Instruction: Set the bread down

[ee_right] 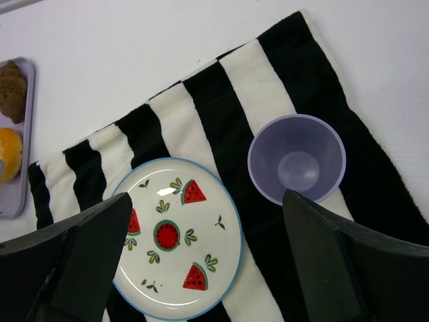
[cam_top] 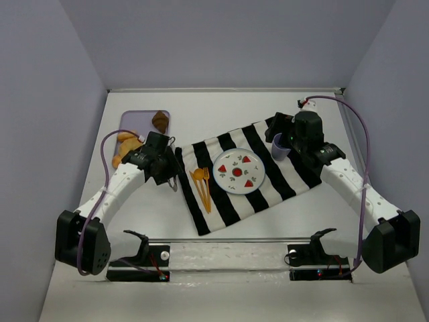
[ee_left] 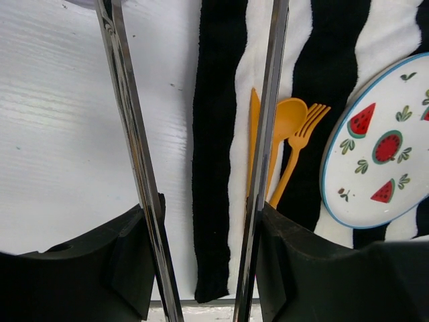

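The bread (cam_top: 126, 138) is a golden-orange ring on the lavender tray (cam_top: 138, 119) at the back left, partly hidden by my left arm. Its edge shows at the left border of the right wrist view (ee_right: 7, 154). My left gripper (cam_top: 172, 180) hangs over the table and the left edge of the striped cloth (cam_top: 221, 201), to the right of the tray. In its wrist view (ee_left: 193, 13) its long metal fingers (ee_left: 131, 134) stand apart with nothing between them. My right gripper (cam_top: 277, 135) is open and empty, above the cup and plate in its wrist view (ee_right: 206, 201).
A watermelon-patterned plate (cam_top: 228, 161) lies bare on the cloth, also in both wrist views (ee_left: 375, 194) (ee_right: 201, 228). Orange cutlery (cam_top: 201, 184) lies left of it. A lavender cup (cam_top: 280, 147) stands right of it. A dark brown croissant (cam_top: 159, 121) sits on the tray.
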`<state>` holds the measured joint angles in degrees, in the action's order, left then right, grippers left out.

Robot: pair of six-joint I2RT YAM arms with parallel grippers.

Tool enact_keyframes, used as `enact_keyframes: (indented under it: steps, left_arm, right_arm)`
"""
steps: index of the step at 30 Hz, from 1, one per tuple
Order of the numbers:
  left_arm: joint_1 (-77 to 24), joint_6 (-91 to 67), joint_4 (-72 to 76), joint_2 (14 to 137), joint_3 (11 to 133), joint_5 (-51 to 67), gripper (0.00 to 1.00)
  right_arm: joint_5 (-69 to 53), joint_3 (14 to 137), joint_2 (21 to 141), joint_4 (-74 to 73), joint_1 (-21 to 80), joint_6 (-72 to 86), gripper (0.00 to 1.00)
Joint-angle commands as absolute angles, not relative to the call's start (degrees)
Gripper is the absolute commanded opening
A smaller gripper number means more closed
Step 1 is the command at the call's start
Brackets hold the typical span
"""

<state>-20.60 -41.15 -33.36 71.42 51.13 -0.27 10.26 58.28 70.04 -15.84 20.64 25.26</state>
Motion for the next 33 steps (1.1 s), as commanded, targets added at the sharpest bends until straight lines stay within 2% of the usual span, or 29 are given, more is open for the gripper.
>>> enact_keyframes:
  steps: [1,7,9,19,23,33]
  left_arm:
    - [-19.16,-42.45,-33.75,66.63,51.86,2.64,0.60]
    - [-14.86,-42.89,-32.53,62.58,48.53,5.62,0.61]
    - [-12.93,-41.41,-31.04,62.40,47.55,9.38,0.56]
    - [-6.77,-38.24,-31.38,63.81,46.58,15.38,0.60]
    - [-4.66,-38.49,-29.62,64.24,43.95,20.12,0.60]
    - [-2.37,-37.53,-27.08,67.06,43.51,22.50,0.59]
  right_arm:
    - [10.19,58.10,69.00,-13.62,20.39,25.14,1.00]
    - [10.46,57.74,68.38,-13.62,19.86,25.31,1.00]
    - [10.46,57.74,68.47,-13.71,19.86,24.97,1.00]
    - [11.95,57.66,68.73,-13.71,19.86,24.87,1.00]
    - [11.95,57.66,68.91,-13.71,19.86,24.96,1.00]
    - [12.30,57.74,69.35,-13.71,19.86,24.87,1.00]
